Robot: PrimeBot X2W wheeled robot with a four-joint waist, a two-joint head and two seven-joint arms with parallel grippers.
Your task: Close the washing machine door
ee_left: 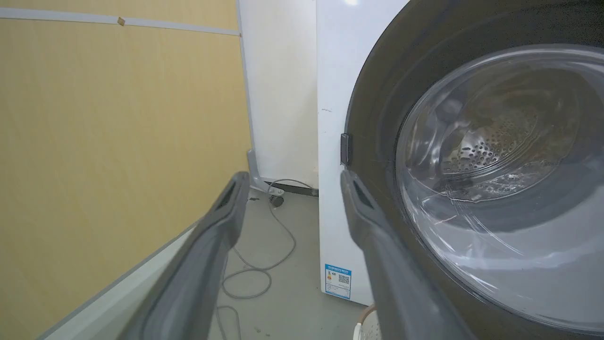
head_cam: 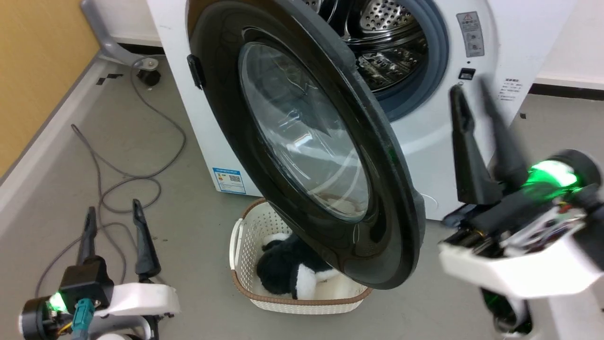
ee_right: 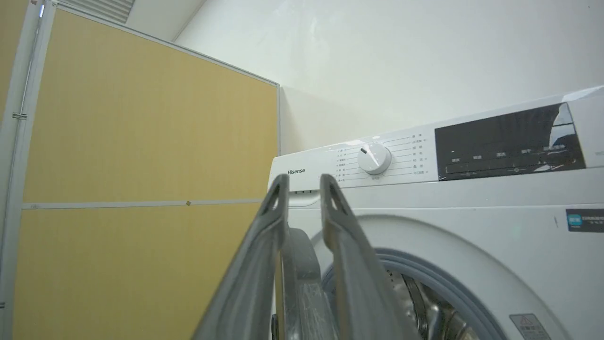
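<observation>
Grey floor [head_cam: 198, 245]: plush toy [head_cam: 278, 276] in basket [head_cam: 243, 264]

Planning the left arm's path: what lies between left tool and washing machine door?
In the head view, bare floor, then the basket below the washing machine door; the left tool is open.

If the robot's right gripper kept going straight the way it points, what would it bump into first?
Most likely the white front of the washing machine; the washing machine door stands open to its left. The right gripper is open, but depth is unclear.
</observation>
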